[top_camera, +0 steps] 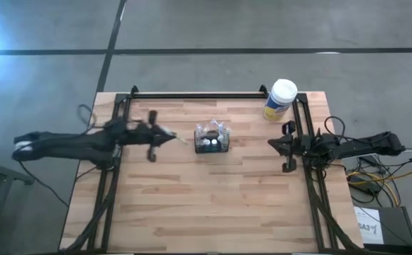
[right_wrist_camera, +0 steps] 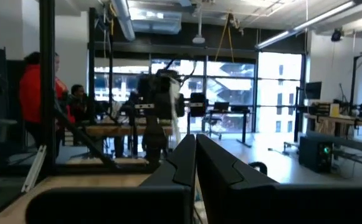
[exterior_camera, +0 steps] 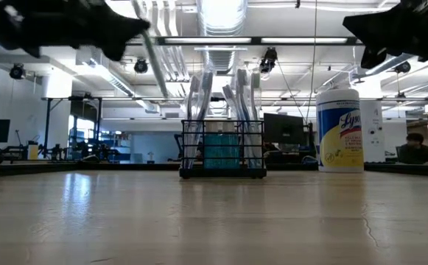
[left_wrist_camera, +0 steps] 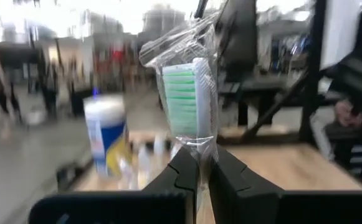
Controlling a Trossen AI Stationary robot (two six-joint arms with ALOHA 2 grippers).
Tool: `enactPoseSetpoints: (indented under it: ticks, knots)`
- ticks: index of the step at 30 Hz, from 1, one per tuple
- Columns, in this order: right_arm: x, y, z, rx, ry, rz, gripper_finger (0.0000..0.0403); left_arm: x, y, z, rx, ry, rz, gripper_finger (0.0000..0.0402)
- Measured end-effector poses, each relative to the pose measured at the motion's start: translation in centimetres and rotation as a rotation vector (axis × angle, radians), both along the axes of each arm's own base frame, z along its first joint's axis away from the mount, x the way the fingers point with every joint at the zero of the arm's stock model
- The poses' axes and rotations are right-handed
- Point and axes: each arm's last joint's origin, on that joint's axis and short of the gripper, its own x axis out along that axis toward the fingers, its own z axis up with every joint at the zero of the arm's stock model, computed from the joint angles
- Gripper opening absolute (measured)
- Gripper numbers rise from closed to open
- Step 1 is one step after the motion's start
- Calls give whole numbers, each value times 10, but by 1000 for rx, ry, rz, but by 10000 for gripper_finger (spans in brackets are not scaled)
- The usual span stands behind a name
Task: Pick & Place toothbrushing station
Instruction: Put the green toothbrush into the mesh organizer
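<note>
The toothbrushing station (top_camera: 213,139) is a small black slatted caddy standing on its base at the middle of the wooden table, with several wrapped toothbrushes upright in it (exterior_camera: 222,147). My left gripper (top_camera: 171,137) hovers just left of the caddy. It is shut on a toothbrush with green bristles in clear wrap (left_wrist_camera: 184,87). My right gripper (top_camera: 273,144) is shut on nothing at the table's right side, above the surface (right_wrist_camera: 195,149). My left gripper pinches the wrapped toothbrush between its two fingers just below the brush head (left_wrist_camera: 197,146). The fingers (left_wrist_camera: 181,171) come roughly level from the table's left. The head sticks up above the fingertips, clear of the table.
A yellow canister with a white lid (top_camera: 280,99) stands at the far right of the table (exterior_camera: 339,131). Black frame rails (top_camera: 191,94) run along the far edge and both sides. People sit and stand in the room beyond (right_wrist_camera: 34,93).
</note>
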Motion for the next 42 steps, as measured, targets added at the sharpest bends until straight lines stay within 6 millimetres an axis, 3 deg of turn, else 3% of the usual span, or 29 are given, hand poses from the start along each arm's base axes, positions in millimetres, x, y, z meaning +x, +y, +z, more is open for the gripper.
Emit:
enactPoseSetpoints:
  ticks: [4,7,15,31,42]
  knots:
    - [3,0,-4,-6,44,-1,8,31,9,0,-55,105,21,17]
    - [4,0,-5,-7,51,-1,8,52,15,11,-68,91,90,17]
    - [5,0,-5,-7,58,-4,8,87,24,8,-55,194,139,17]
    - [5,0,-6,-16,68,-7,8,111,25,-50,-37,373,138,18]
    - [5,0,-6,-16,70,-7,8,113,26,-64,-18,371,133,18]
